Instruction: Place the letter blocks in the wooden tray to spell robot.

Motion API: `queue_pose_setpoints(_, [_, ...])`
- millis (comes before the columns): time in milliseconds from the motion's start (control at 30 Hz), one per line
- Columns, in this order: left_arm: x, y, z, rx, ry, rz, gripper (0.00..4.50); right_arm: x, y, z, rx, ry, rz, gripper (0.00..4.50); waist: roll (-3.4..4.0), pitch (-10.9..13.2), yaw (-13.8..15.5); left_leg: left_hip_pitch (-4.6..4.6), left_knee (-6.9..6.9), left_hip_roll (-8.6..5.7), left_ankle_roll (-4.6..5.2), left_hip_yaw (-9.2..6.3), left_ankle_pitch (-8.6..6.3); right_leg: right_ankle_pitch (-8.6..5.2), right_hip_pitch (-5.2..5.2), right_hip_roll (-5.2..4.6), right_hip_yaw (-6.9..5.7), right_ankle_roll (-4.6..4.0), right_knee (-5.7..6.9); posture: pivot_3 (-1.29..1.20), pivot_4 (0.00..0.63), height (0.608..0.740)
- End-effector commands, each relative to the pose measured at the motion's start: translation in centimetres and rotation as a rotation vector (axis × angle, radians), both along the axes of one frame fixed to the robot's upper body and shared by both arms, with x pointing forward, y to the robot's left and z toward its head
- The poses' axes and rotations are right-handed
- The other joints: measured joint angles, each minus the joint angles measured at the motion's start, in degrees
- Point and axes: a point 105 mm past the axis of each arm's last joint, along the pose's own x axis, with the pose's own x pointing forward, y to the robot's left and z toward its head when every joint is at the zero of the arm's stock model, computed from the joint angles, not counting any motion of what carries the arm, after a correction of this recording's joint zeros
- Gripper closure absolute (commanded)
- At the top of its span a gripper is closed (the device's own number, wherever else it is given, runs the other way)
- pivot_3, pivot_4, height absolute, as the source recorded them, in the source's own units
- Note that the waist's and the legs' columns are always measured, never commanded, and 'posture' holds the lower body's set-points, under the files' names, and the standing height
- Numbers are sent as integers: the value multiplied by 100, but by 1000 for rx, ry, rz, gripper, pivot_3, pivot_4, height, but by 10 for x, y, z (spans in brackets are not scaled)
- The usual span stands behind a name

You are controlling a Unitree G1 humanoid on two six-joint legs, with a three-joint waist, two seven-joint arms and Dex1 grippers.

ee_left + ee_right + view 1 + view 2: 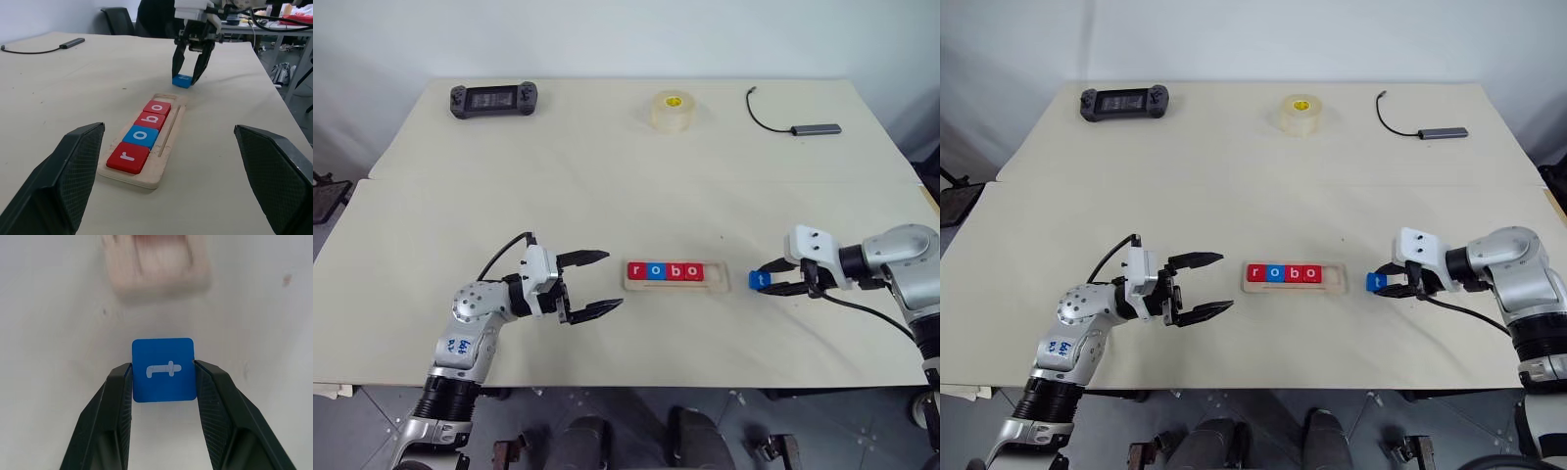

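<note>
The wooden tray (718, 276) lies at the front middle of the table. Its slot holds a red r (637, 271), a blue o (655, 271), a red b (674, 271) and a red o (692, 271) in a row, with the right end of the slot bare. Just to the right of the tray, my right gripper (767, 279) is shut on a blue t block (164, 369), its fingers (115, 401) pressed against two opposite sides. My left gripper (614, 280) stands open at the tray's left end with nothing between its fingers (73, 166).
A black game controller (493, 99) lies at the back left. A tape roll (673, 110) sits at the back middle, and a grey hub with a black cable (816, 128) at the back right. The table's front edge runs well below the tray.
</note>
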Motion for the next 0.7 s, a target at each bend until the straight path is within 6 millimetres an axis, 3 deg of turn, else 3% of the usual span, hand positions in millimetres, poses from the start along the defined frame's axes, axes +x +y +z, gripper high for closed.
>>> queue_pose_setpoints(33, [0, -1, 7, -12, -36, -4, 0, 1, 21, 20, 35, -28, 50, 3027, 0, 0, 5, 0, 0, 0, -1, -2, 0, 0, 1, 0, -1, 0, 0, 0, 150, 740])
queue_pose_setpoints(467, [-3, -2, 6, -18, -40, 9, 0, 13, 59, 5, 67, 13, 68, 3027, 0, 0, 3, -4, 0, -3, -1, -8, -1, 0, -1, -1, -8, 0, -1, 0, 150, 740])
queue_pose_setpoints(700, [-4, -2, 6, -20, -40, 14, 0, 15, 51, 1, 38, 16, 53, 772, 0, 0, 10, -4, 0, -4, -1, -9, -1, 0, -1, -2, -9, 0, -1, 0, 150, 740])
